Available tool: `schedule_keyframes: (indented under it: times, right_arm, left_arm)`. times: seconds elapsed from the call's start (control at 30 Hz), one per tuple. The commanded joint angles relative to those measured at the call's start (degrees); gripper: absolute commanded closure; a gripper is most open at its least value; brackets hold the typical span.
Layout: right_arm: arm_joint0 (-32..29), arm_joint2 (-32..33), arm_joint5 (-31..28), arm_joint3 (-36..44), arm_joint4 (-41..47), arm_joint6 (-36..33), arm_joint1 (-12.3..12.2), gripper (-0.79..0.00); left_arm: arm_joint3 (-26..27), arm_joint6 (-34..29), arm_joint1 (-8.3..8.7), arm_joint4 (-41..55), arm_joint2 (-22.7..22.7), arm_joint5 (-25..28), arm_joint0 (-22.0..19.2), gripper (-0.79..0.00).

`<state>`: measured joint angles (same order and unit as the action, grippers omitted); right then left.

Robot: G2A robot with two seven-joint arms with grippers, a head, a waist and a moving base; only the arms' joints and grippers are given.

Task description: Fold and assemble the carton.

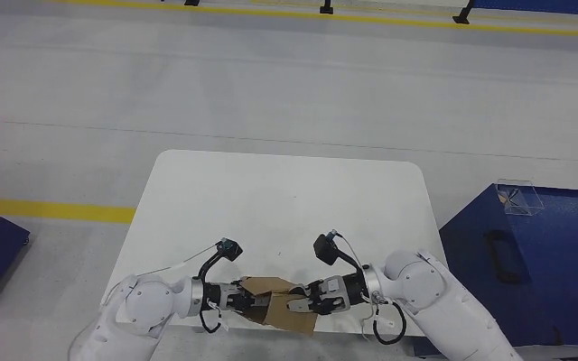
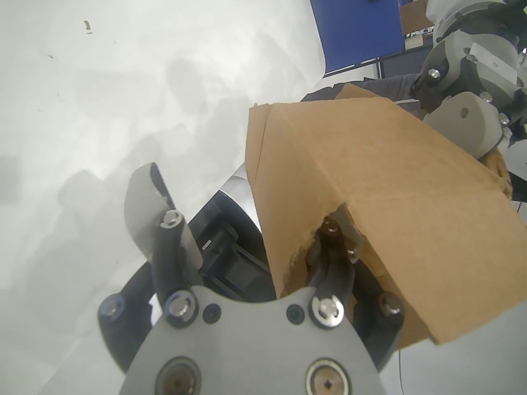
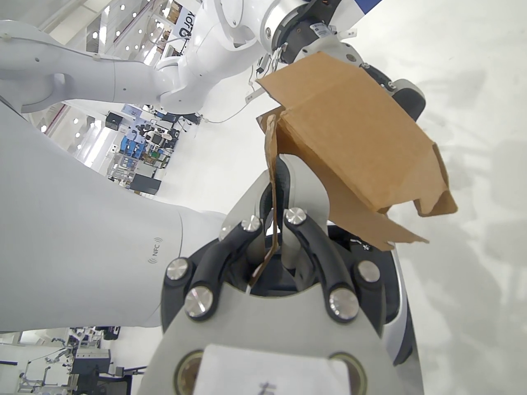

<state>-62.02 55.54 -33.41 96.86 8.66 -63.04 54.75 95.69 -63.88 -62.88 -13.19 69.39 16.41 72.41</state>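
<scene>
In the top view a brown carton (image 1: 282, 303) sits in the lower middle of the frame, over the near strip of the white counter (image 1: 271, 199). It lies between two arms that come in from the lower left and lower right corners. The left claw (image 1: 238, 298) meets the carton's left end and the right claw (image 1: 309, 305) meets its right end, so the two face each other with the cardboard between them. The carton is only partly formed: two panels meet along a crease to make a shallow roof shape, loose flaps hang off the ends, and one edge is torn and ragged. Whether it touches the counter cannot be told. In the right wrist view the right claw is clenched on a thin flap at the carton's edge, which runs straight down between its two fingers (image 3: 288, 191), with the body of the carton just beyond the tips. In the left wrist view the left claw stands released. One finger (image 2: 144, 191) is bare and clear of the cardboard, the other is tucked beneath the carton behind a ragged notch, and a carton wall stands in the gap between them. A small brown scrap (image 2: 86, 26) lies on the counter well away from the carton. At the right edge of the top view a blue cabinet (image 1: 506, 271) stands beside the counter with a clear box (image 1: 519, 196) on it, and a yellow line (image 1: 63, 210) crosses the floor at the left.
</scene>
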Motion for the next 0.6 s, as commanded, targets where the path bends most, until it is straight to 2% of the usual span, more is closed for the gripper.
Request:
schedule_keyframes:
  times: [0.0, 0.17, 0.2, 0.23, 0.27, 0.43, 0.53, 0.57]
  right_arm:
    - [0.03, 0.07, 0.04, -0.01, -0.14, -0.05, -0.03, 0.000]
    - [-0.38, 0.40, 0.08, -0.05, -0.78, -0.09, -0.19, 0.000]
    - [-0.49, 0.49, 0.01, -0.13, -0.87, -0.09, -0.23, -0.135]
    - [-0.60, 0.67, -0.05, -0.23, -0.94, 0.05, -0.27, -0.332]
    - [-0.76, 1.05, -0.11, -0.40, -1.17, 0.58, -0.34, -0.785]
    - [-3.11, 5.37, -3.73, 0.24, -1.08, 3.98, -1.16, -0.785]
    - [-6.34, 9.06, -8.83, 1.29, 7.54, 5.25, -1.88, -0.785]
    - [-6.34, 9.06, -8.83, 1.29, 7.54, 5.25, -1.88, -0.785]
  left_arm:
    - [-0.33, 0.17, 0.02, 0.46, -0.35, -0.34, -0.19, 0.000]
    - [-1.16, -1.17, 0.12, 2.34, -1.07, -2.00, -1.13, 0.000]
    - [-1.33, -1.06, 0.13, 2.76, -1.11, -2.42, -1.25, 0.000]
    - [-1.46, -0.99, 0.15, 2.91, -1.19, -2.76, -1.41, 0.000]
    - [-1.69, -0.94, 0.14, 3.44, -1.30, -3.22, -1.51, 0.000]
    - [-3.19, -0.32, -0.01, 9.53, -1.30, -6.39, -2.06, 0.000]
    - [-5.03, -0.47, -0.35, 20.76, -0.27, -8.39, -2.46, 0.000]
    - [-5.03, -0.47, -0.35, 20.76, -0.27, -8.39, -2.46, 0.000]
